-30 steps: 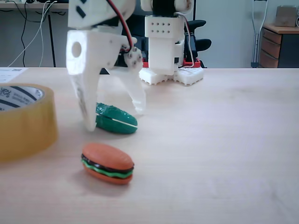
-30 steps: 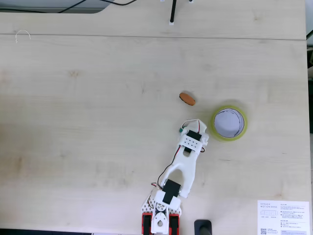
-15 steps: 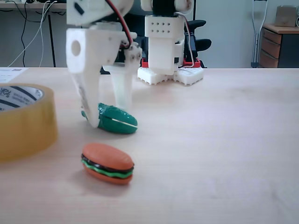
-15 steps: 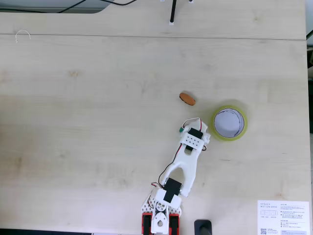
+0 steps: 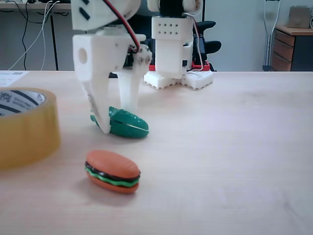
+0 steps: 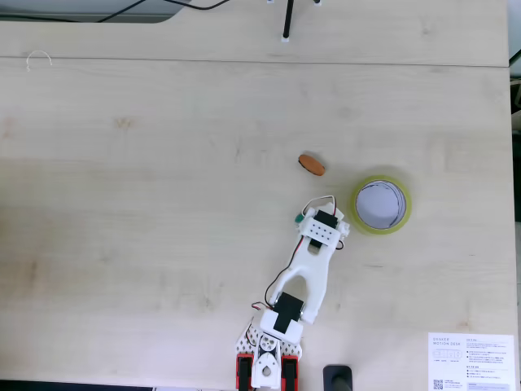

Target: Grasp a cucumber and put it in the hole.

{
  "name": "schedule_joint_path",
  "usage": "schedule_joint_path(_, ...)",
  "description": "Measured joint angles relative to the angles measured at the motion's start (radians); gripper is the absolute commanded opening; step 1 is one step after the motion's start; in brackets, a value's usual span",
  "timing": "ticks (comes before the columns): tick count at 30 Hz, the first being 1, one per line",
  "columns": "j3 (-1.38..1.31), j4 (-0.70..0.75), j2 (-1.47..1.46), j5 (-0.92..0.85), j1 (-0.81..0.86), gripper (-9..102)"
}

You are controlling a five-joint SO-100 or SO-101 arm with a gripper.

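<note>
on the pale wood worktop (image 5: 234,147), seen from the low fixed view, the white pincer (image 5: 115,122) stands tips-down with its two fingers narrowed around the left end of the cucumber (image 5: 128,126). the near finger covers that end and the far finger stands just behind it, so the toy looks held, though whether it has left the surface cannot be told. the cucumber's long axis runs left to right in this view, its free end pointing right and dipping slightly, the thin white seam visible along its side. in the fixed view from above, the pincer (image 6: 312,218) hides most of the toy; a sliver of green cucumber (image 6: 300,218) peeks out at its left edge.

the relation that matters next: the tape roll (image 5: 24,128) with its hole (image 6: 379,204) lies well to the left of the pincer in the low view, and to the right of it from above, near but not touching. my judgement is that the toy must be lifted above the roll's rim and carried sideways over the opening. the burger toy (image 5: 113,171) lies apart, closer to the low camera.

black lettering on the roll's white core (image 5: 13,100) is too cropped to read. a printed sheet (image 6: 472,361) at the worktop corner carries small text and a qr code, too small to read.
</note>
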Motion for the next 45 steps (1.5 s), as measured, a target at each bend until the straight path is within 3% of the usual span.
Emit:
schedule_joint_path(12,0.023,0.031,0.094,0.158,0.048,11)
schedule_joint_path(23,-0.025,0.017,0.249,0.561,0.044,11)
schedule_joint_path(29,-0.029,0.017,0.264,0.592,0.044,16)
schedule_joint_path(34,-0.029,0.021,0.310,0.592,0.044,38)
schedule_joint_path(45,0.181,0.028,0.448,0.554,0.012,45)
